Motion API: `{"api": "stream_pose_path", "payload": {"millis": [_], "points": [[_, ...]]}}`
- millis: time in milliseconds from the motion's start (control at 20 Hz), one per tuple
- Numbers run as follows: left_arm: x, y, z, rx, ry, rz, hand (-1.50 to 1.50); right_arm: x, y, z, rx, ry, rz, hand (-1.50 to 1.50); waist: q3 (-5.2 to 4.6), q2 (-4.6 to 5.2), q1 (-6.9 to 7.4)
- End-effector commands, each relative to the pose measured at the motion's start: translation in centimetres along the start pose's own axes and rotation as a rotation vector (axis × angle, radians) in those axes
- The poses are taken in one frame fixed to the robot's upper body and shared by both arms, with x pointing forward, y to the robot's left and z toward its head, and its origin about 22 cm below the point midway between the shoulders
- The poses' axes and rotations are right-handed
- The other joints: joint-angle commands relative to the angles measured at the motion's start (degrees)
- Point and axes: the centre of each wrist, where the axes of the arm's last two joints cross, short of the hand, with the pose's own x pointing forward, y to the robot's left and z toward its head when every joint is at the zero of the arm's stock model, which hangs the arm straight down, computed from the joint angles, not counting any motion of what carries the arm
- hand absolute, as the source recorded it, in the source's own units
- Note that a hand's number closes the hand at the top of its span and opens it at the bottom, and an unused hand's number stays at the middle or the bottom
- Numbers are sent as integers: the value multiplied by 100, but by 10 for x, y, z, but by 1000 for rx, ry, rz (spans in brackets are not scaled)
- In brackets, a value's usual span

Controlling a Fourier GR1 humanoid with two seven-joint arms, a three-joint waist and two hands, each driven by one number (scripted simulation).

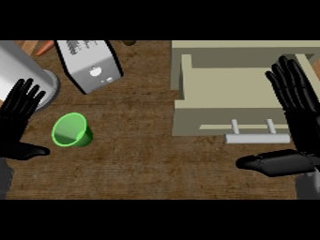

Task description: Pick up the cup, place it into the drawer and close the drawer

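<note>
stretching under both hands, the brown counter (155, 164) carries everything. the beige drawer (221, 89) stands pulled out, its cavity just left of the right hand (304, 122), whose straight fingers are spread wide and hold nothing. the grey cylinder (13, 70) sits above the left hand (10, 124), which is also flat, spread and empty. a silver box (89, 63) up and to the right of that hand bears a small pale logo and lines of print too small to read. the green cup (72, 130), upright, stands just right of the left hand, untouched. judging by this, picking up has not begun; next, the left hand must close round the cup.
</note>
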Motion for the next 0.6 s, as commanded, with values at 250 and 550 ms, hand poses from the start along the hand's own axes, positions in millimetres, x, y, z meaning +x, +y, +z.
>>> {"api": "stream_pose_path", "payload": {"millis": [250,550], "points": [[-55,17,19,65,75,-44,-150,-2,-15,0,-14,-14,9,-150,1,-5,10],[-91,27,18,64,120,-46,-150,15,-9,-16,16,-18,10,-150,-10,27,-89]]}}
